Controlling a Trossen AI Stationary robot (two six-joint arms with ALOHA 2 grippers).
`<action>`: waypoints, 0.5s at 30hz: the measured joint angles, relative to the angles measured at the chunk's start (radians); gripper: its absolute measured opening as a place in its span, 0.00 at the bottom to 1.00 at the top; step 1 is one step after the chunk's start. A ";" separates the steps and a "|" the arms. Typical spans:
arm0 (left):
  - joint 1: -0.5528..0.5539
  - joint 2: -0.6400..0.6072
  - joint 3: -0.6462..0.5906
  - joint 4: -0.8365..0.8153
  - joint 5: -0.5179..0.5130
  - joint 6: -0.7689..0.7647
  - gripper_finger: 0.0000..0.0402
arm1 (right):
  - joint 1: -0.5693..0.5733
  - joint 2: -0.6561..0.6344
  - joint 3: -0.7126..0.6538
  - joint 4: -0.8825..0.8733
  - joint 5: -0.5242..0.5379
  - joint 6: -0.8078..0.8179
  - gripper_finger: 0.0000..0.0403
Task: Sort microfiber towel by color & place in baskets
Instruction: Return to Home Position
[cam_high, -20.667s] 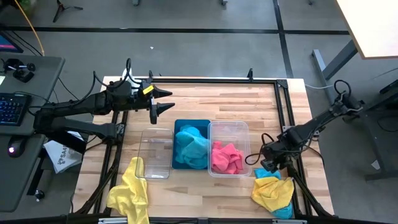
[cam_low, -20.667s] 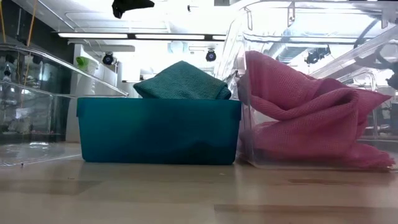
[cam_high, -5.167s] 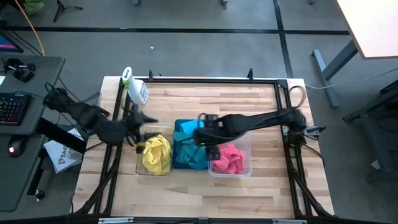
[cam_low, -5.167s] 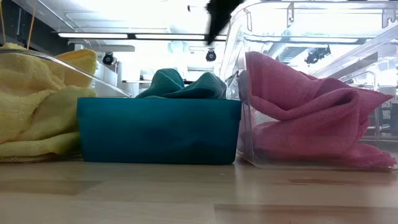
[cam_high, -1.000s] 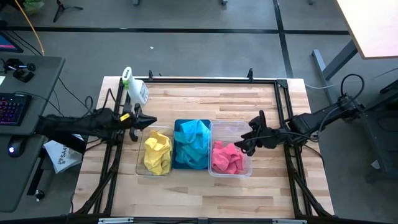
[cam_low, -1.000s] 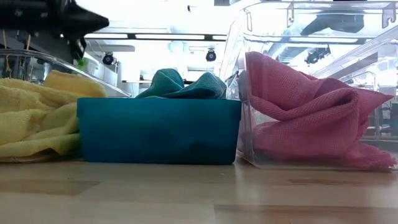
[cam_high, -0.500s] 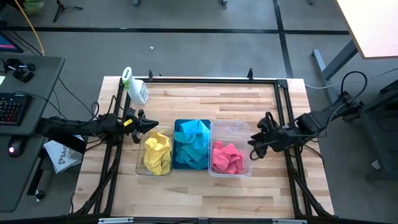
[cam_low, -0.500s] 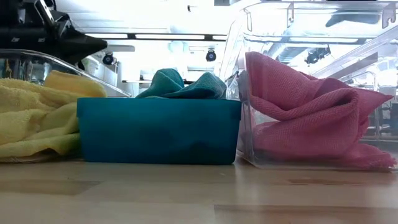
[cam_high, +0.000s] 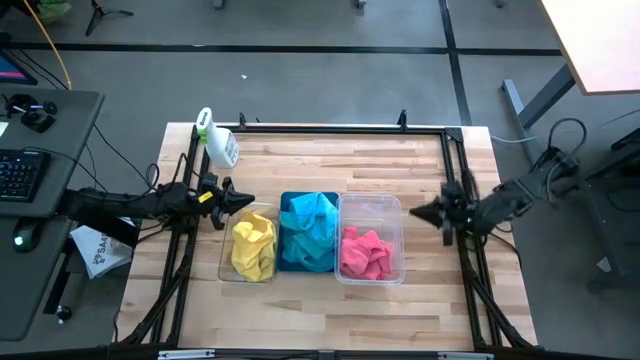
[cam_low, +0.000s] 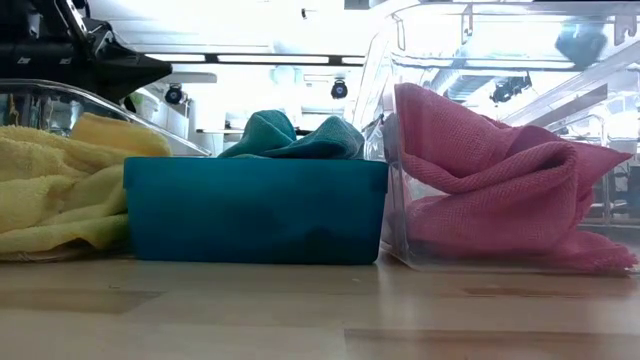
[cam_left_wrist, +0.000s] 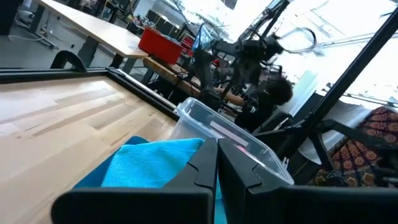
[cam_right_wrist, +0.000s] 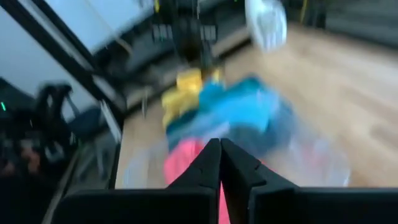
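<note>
Bench: wooden bench (cam_high: 330, 160); baskets (cam_high: 370, 199) hold colour-sorted towels (cam_high: 252, 245).
Left tool (cam_high: 246, 203): pressed together, empty, beside the yellow load.
Right tool (cam_high: 415, 212): pressed together, empty, right of baskets.
Advice: withdraw above rims.

We see a white spray bottle with green top (cam_high: 217, 143) at the far left corner of the wooden table (cam_high: 330, 165), just beside the black frame rail (cam_high: 320, 128) that runs round the tabletop. Left of the table there's a grey desk (cam_high: 60, 110) carrying a keyboard (cam_high: 20, 175) and a mouse (cam_high: 22, 238). A light wood desk corner (cam_high: 600, 40) shows far right, and black tape lines (cam_high: 250, 48) cross the grey floor. Left wrist view: we get a red box (cam_left_wrist: 160, 42) on a long bench behind. Low view: ceiling strip lights (cam_low: 270, 58)
</note>
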 joint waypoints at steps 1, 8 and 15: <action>0.000 0.000 0.000 0.000 0.000 0.000 0.00 | -0.035 -0.038 -0.021 0.044 -0.011 -0.059 0.01; 0.000 0.000 0.000 -0.002 0.000 0.002 0.00 | -0.304 -0.209 -0.132 0.249 -0.196 -0.316 0.00; 0.000 0.000 0.000 -0.002 0.000 0.002 0.00 | -0.423 -0.225 -0.278 0.431 -0.398 -0.349 0.00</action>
